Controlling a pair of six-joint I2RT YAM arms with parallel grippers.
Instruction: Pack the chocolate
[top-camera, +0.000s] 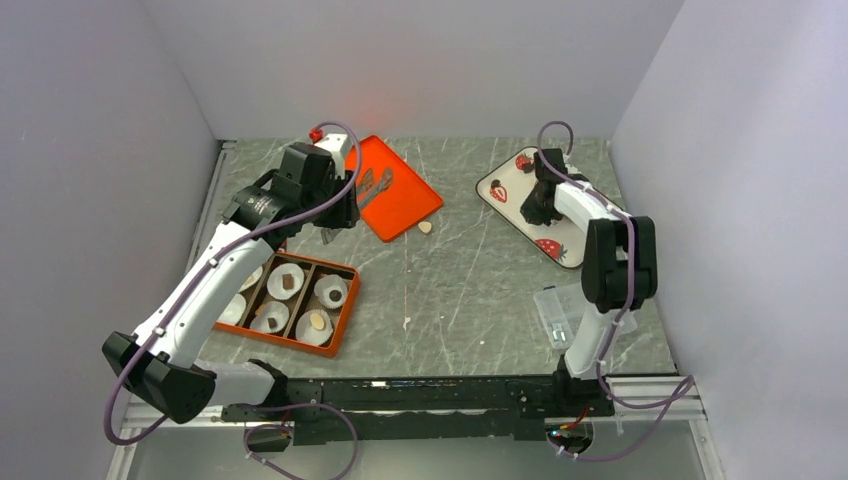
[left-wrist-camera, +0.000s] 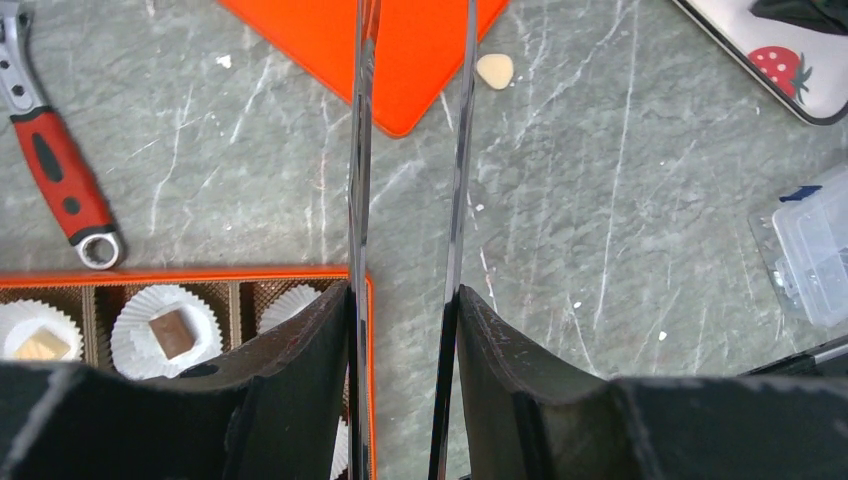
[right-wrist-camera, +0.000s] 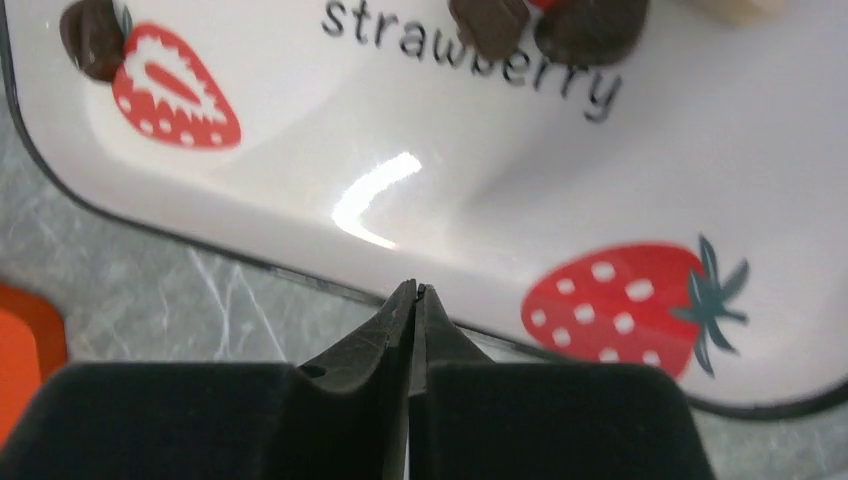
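Dark brown chocolate pieces (right-wrist-camera: 490, 25) lie on the white strawberry tray (right-wrist-camera: 300, 200), with one more (right-wrist-camera: 90, 40) at its left corner. My right gripper (right-wrist-camera: 412, 290) is shut with nothing between its fingers, right at the tray's near rim (top-camera: 492, 182). A tan chocolate piece (left-wrist-camera: 494, 70) lies loose on the table beside the orange board. The orange-rimmed box (top-camera: 345, 300) holds white paper cups, some with a chocolate (left-wrist-camera: 172, 333) inside. My left gripper (left-wrist-camera: 405, 295) hangs above the box's right edge, shut on metal tongs (left-wrist-camera: 360, 150) whose blades stand apart and hold nothing.
An orange board (top-camera: 405, 195) lies at the back. A red-handled wrench (left-wrist-camera: 60, 180) rests left of it. A clear plastic box (top-camera: 558, 312) sits near the right arm's base. Grey walls close in the left, back and right.
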